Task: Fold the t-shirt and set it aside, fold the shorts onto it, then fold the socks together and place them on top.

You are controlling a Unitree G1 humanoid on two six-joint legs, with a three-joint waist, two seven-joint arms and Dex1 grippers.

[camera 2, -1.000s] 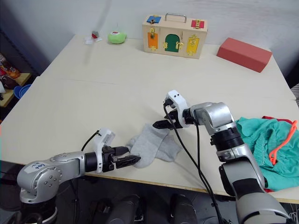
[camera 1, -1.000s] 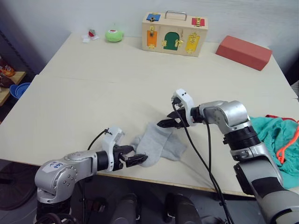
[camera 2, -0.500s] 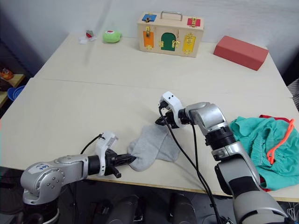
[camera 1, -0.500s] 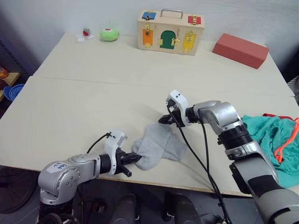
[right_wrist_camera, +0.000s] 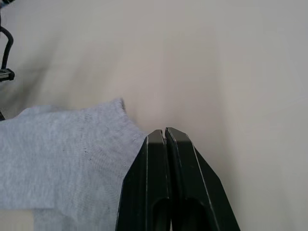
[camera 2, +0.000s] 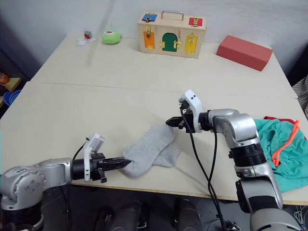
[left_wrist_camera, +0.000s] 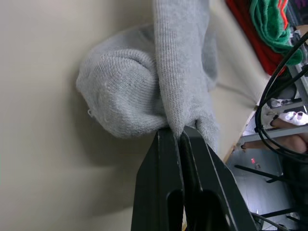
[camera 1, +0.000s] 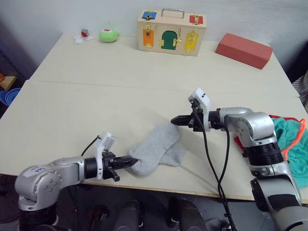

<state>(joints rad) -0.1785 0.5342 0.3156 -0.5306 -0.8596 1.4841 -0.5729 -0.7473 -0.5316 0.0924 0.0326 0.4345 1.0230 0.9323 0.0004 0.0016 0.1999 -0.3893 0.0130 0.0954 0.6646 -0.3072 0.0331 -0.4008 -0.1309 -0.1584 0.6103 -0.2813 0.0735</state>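
Behind the socks (camera 1: 156,149) pinched by the left gripper (camera 1: 126,162), a latch box (camera 1: 172,32); right gripper (camera 1: 176,120) closed on their edge

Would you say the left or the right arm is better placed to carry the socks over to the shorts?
Right, probably: the left gripper is shut on the socks, while the right gripper is shut on their far edge, and nearer the shorts.

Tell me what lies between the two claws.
The light grey knit socks span the gap in the left eye view: left claw pinches one end; right claw pinches the other's edge.
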